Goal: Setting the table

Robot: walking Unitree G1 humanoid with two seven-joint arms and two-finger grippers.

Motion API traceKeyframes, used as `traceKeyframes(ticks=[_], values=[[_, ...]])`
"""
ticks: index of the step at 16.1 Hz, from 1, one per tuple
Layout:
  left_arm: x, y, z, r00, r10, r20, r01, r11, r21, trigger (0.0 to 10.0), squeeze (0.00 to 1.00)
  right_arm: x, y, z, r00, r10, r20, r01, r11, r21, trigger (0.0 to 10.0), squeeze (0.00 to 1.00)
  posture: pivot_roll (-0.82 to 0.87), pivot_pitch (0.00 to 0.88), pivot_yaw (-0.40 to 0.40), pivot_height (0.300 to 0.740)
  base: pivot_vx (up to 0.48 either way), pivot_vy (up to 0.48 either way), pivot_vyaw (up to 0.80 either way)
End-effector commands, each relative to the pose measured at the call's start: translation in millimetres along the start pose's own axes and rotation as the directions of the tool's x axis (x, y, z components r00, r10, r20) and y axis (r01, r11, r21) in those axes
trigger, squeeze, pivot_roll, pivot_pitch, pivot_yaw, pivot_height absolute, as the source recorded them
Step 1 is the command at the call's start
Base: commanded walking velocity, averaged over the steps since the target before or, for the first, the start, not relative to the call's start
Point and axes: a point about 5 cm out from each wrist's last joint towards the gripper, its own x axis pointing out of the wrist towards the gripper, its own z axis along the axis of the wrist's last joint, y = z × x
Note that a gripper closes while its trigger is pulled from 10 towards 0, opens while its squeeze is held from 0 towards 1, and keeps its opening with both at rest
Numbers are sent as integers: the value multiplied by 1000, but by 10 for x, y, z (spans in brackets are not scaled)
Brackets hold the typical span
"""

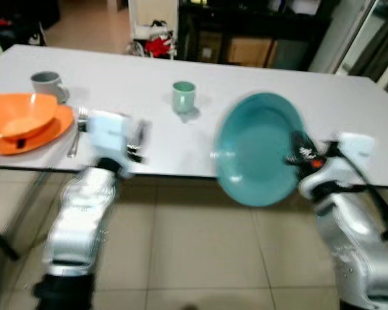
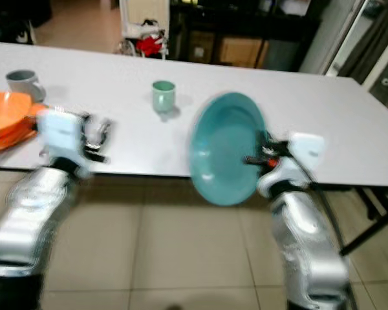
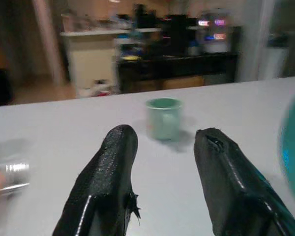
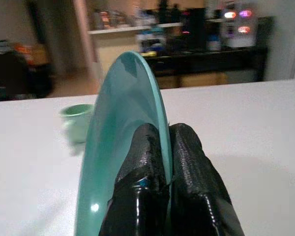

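A teal plate hangs on edge over the white table's near rim, gripped at its right rim by my right gripper, which is shut on it. In the right wrist view the two fingers pinch the plate's edge. A pale green cup stands upright mid-table. My left gripper is open above the near edge, left of the plate, with the cup seen beyond its fingers.
An orange bowl on an orange plate sits at the table's left end, with a grey mug behind it and cutlery beside it. Dark shelving stands beyond the table. Tiled floor lies below.
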Motion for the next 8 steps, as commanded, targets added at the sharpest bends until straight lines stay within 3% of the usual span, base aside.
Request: traceKeyframes(ticks=[1,8], values=[[-15,82,20,1000,29,6,-29,999,14,10000,0,21,85,74,999,44,32,-44,999,12,10000,0,69,0,-85,740,304,0,0],[-16,82,24,999,30,11,-30,999,14,10000,0,28,97,74,998,55,31,-56,998,12,10000,0,71,0,-88,740,304,0,0]])
